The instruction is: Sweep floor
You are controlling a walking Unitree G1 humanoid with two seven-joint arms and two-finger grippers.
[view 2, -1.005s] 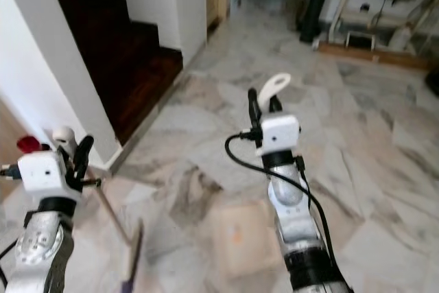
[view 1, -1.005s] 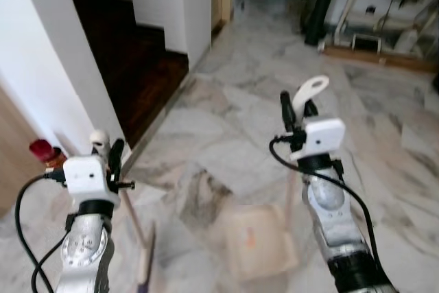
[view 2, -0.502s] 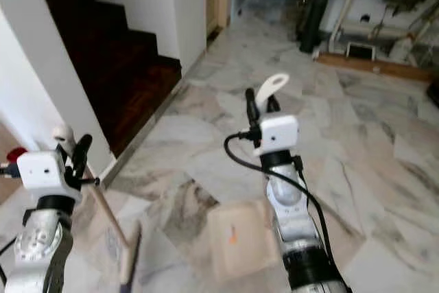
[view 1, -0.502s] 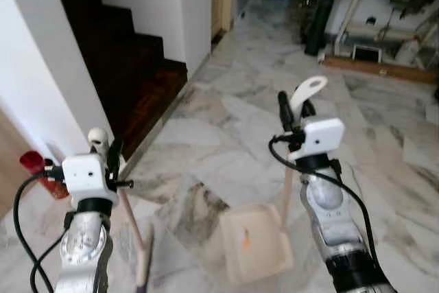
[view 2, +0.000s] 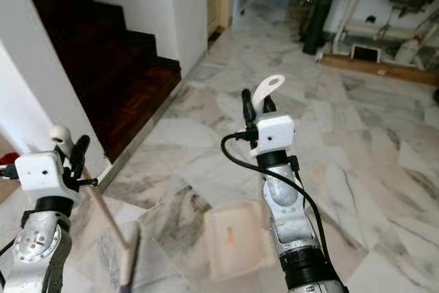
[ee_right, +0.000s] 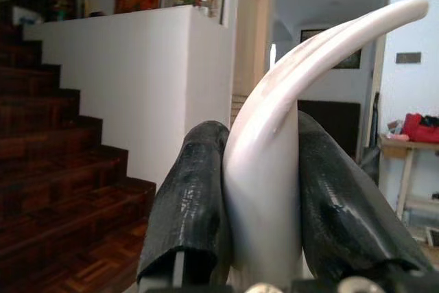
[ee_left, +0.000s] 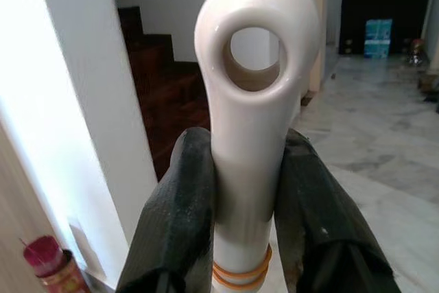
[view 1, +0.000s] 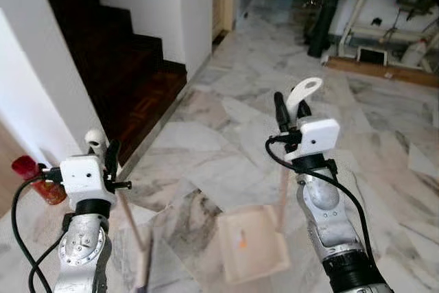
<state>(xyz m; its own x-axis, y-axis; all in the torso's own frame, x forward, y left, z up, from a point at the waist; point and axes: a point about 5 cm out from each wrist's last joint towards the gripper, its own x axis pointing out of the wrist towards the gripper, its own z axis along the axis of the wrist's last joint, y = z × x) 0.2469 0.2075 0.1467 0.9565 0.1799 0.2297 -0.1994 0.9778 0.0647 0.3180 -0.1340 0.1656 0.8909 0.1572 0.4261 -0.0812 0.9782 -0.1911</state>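
My left gripper (view 1: 103,153) is shut on the cream top of a broom handle (ee_left: 255,108), its black fingers (ee_left: 180,214) pressed on either side below the hanging ring. The wooden stick slants down to the broom head (view 1: 143,267) on the marble floor. My right gripper (view 1: 289,110) is shut on the curved cream grip of a dustpan handle (ee_right: 271,156). Its stick drops to the beige dustpan (view 1: 252,241), which sits low between my two arms with a small orange speck in it.
A dark wooden staircase (view 1: 130,66) rises at the left behind a white wall (view 1: 41,80). A red can (view 1: 33,178) stands at that wall's foot. Tables and clutter (view 1: 384,25) line the far right. Marble floor (view 1: 219,128) stretches ahead toward a doorway.
The camera has shifted a little and the blur is gone. Both grippers keep their hold, and broom and dustpan stay in much the same place between my arms.
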